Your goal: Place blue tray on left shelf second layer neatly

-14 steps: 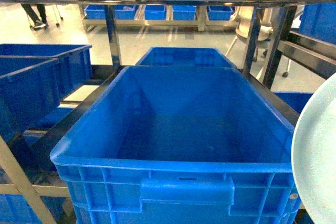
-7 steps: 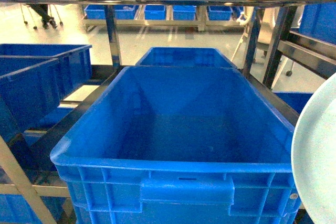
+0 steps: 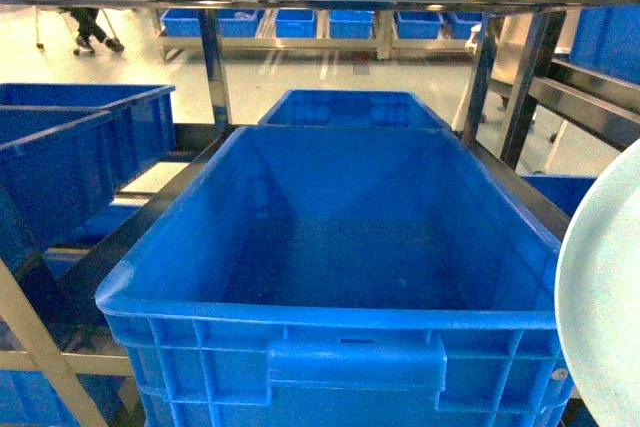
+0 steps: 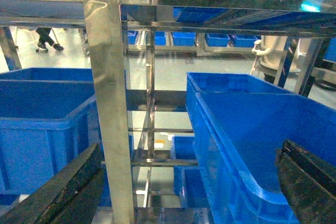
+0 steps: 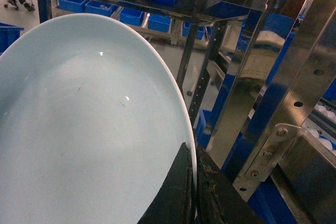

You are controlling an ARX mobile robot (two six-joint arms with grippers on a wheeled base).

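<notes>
The blue tray point(image 3: 603, 307) is a pale round dish standing on edge at the right border of the head view. It fills the left of the right wrist view point(image 5: 84, 124). My right gripper point(image 5: 192, 149) is shut on its rim, one dark finger on each face. The left shelf is a metal rack with steel posts point(image 4: 107, 93) and dark rails point(image 3: 140, 225). Its tier in front of me holds a deep bright-blue crate point(image 3: 350, 247). My left gripper point(image 4: 191, 153) is open with nothing in it, its fingers point(image 4: 73, 187) straddling a post and the crate's left wall.
A second blue crate point(image 3: 352, 107) stands behind the first, and more crates point(image 3: 70, 152) sit on the rack to the left. A perforated steel post and bracket point(image 5: 278, 129) stand close to the right of the tray. Low crates point(image 3: 300, 22) line the far floor.
The tray, the crates and both arms hold still. Only a person far back on the floor has moved.
</notes>
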